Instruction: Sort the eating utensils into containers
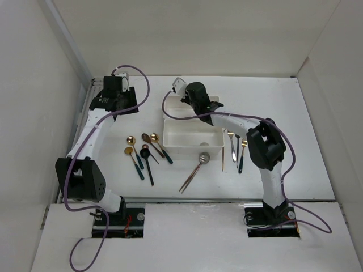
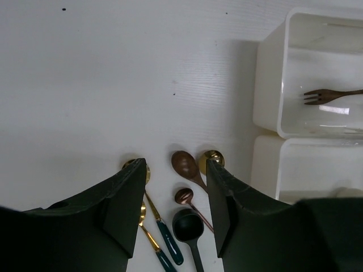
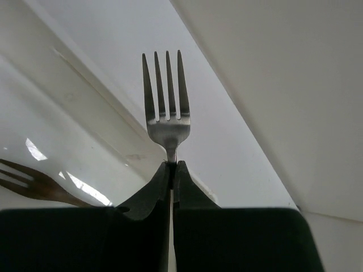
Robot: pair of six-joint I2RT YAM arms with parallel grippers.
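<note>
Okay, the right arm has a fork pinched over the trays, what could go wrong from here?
The right gripper pinches the silver fork only at its narrow neck, so it may pivot or slip before release.
A copper fork already lies in the far tray; the silver one might land across it or on the rim.
The spoons below the open left gripper lie close together, so a grab may catch two.

A silver fork (image 3: 166, 107) sticks out of my right claw (image 3: 172, 165), pinched by its neck, above the far white tray (image 2: 270, 73) where a copper fork (image 2: 332, 95) lies. The near tray (image 1: 190, 136) sits just beside it; spoons (image 1: 144, 153) lie scattered left, more utensils (image 1: 232, 147) right.
</note>
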